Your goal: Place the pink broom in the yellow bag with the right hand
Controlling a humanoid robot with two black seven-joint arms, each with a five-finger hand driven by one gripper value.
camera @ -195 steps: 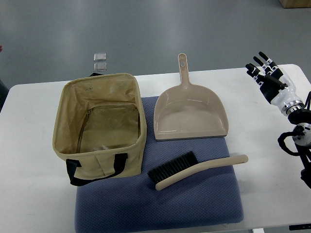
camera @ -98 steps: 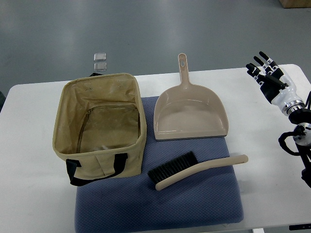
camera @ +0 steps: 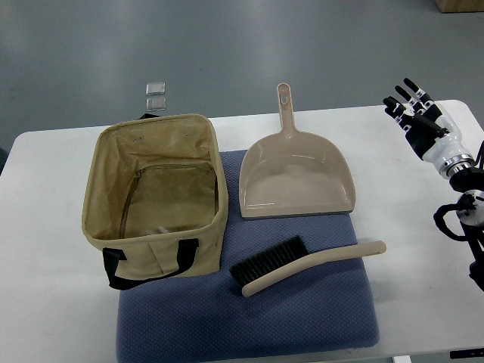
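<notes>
The white table [camera: 53,227] is filling most of the top view, its far edge running behind the bag and dustpan and its right corner curving away just past the right hand [camera: 417,121]. A blue mat [camera: 302,318] is lying across the near middle of the table, reaching almost to the near edge. The yellow bag [camera: 155,198] is standing open-mouthed on the left, its right side sitting on the mat's left portion, black handles [camera: 151,266] hanging on its near wall; its interior is showing only a zipped pocket. The pink broom [camera: 302,266] is lying flat on the mat, just right of the bag's near corner and apart from it, dark bristles [camera: 268,261] pointing left and the handle running out to the right, its tip near the mat's right edge. A pink dustpan [camera: 296,178] is resting just behind the broom, handle pointing away, not touching it. Bare table is lying open between the broom's handle tip and the right arm, giving clear room on that side. The right hand is hovering over the far right corner, well apart from the broom, its fingers [camera: 401,97] spread and extended, gripping nothing and touching nothing. Two small clear squares [camera: 156,95] are lying on the grey floor beyond the table's far edge.
</notes>
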